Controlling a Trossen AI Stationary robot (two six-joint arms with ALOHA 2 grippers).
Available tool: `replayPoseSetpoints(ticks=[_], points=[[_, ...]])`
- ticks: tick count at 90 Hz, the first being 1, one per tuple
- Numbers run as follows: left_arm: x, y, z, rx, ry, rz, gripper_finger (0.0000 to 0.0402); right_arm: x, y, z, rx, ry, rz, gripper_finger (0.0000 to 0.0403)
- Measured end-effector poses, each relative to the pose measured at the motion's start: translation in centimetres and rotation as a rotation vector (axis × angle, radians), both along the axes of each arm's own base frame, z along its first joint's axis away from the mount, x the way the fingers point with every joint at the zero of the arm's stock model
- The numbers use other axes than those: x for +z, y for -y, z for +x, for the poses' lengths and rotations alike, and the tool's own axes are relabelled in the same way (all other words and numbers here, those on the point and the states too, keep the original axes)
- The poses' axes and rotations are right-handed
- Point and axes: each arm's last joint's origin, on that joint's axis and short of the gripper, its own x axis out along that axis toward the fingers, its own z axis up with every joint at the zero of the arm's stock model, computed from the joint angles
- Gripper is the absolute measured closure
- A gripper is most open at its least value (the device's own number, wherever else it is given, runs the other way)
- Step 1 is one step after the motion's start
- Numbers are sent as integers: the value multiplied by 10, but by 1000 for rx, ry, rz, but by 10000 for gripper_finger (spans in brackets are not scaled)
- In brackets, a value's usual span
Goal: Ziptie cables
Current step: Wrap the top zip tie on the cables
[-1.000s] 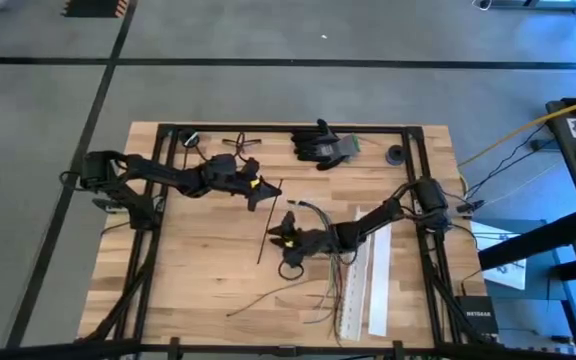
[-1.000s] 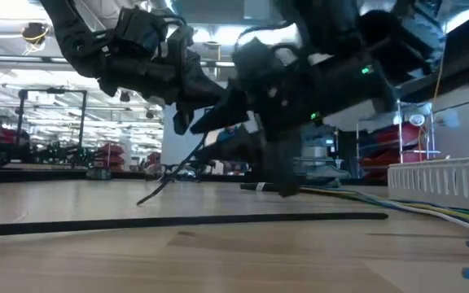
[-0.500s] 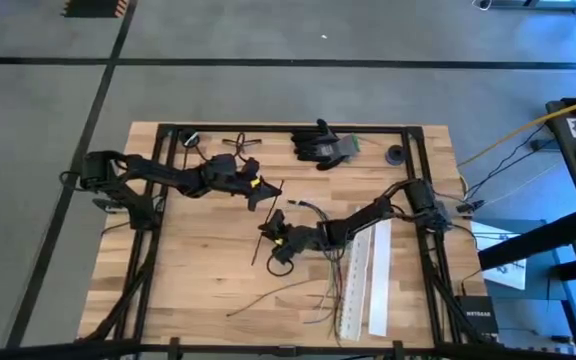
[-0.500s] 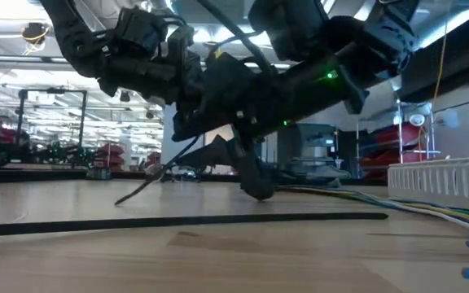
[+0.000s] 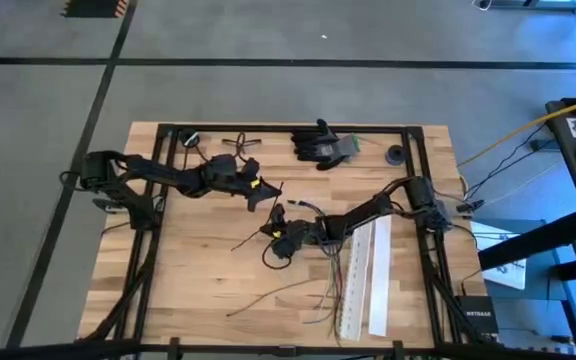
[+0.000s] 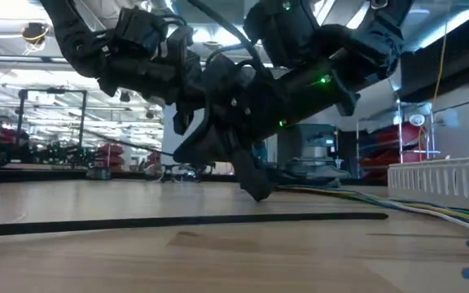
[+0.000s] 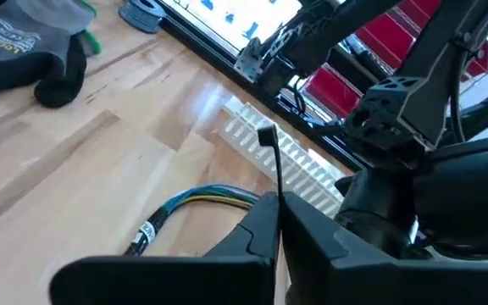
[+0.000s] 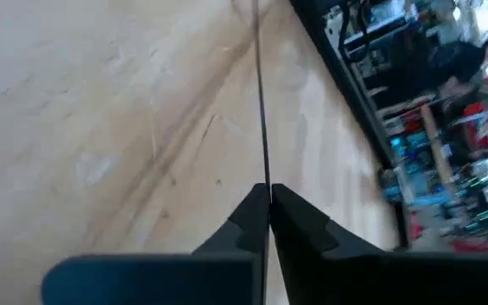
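right gripper point(image 8: 268, 196): pinched shut on thin black zip tie point(image 8: 259, 102), mid-table
left gripper point(image 7: 276, 212): clamped on same-looking black strip, just beside right gripper
cables point(image 5: 330, 285): loose on table point(image 5: 188, 260), beside 2 white strips, one perforated, one plain

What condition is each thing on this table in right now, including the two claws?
Left gripper: shut on a thin black strip.
Right gripper: shut on a thin black strip, lifted off the wood.
Cables: loose, spread on the table, unbundled.
White strips, one perforated, one plain: lying flat, side by side.
Gloves: lying at the far edge, unused.
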Motion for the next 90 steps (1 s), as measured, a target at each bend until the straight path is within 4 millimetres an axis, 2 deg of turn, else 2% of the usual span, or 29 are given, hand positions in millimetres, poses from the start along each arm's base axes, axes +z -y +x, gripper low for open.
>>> replayPoseSetpoints(ticks=[16, 24, 36, 68, 90], points=[[3, 0, -1, -11, 11, 56, 401, 3, 1, -12, -51, 1, 149, 402], [11, 1, -4, -18, 38, 101, 401, 12, 2, -21, -68, 38, 245, 403], [17, 3, -7, -18, 38, 172, 401, 18, 4, -37, -74, 151, 444, 403], [10, 20, -4, 9, -50, 410, 402, 20, 7, -68, -122, 390, 1030, 403], [11, 29, -2, 87, -89, 602, 402, 20, 10, -85, -177, 460, 1378, 403]])
